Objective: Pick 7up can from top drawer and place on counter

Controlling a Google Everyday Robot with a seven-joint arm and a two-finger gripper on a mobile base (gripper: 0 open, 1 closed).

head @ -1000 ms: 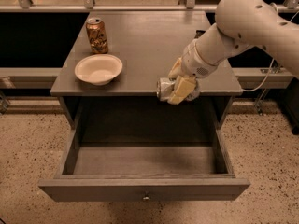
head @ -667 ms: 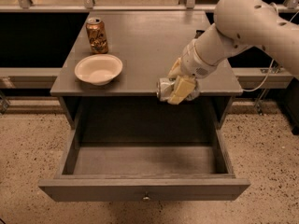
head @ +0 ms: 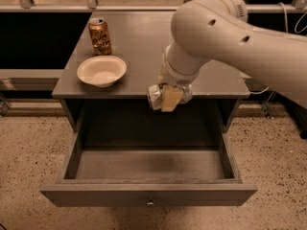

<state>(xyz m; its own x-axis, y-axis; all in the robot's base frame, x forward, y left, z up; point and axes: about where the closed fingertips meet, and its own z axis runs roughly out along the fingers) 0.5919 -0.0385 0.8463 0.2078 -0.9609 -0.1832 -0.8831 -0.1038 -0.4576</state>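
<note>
My gripper hangs over the front edge of the counter, above the back of the open top drawer. It is shut on the 7up can, a small silvery dented can that shows at the left of the yellowish fingers. The can is held in the air, clear of the drawer floor, about level with the counter's front edge. The drawer is pulled fully out, with its round knob at the middle of the front panel. Nothing shows inside the drawer.
An orange-gold can stands at the back left of the counter. A white bowl sits in front of it near the left front edge. My large white arm crosses over the counter's right half. Speckled floor lies around the cabinet.
My gripper with the can has moved to the left along the counter's front edge, and the arm now covers more of the counter's right side. The can, bowl and drawer have not moved.
</note>
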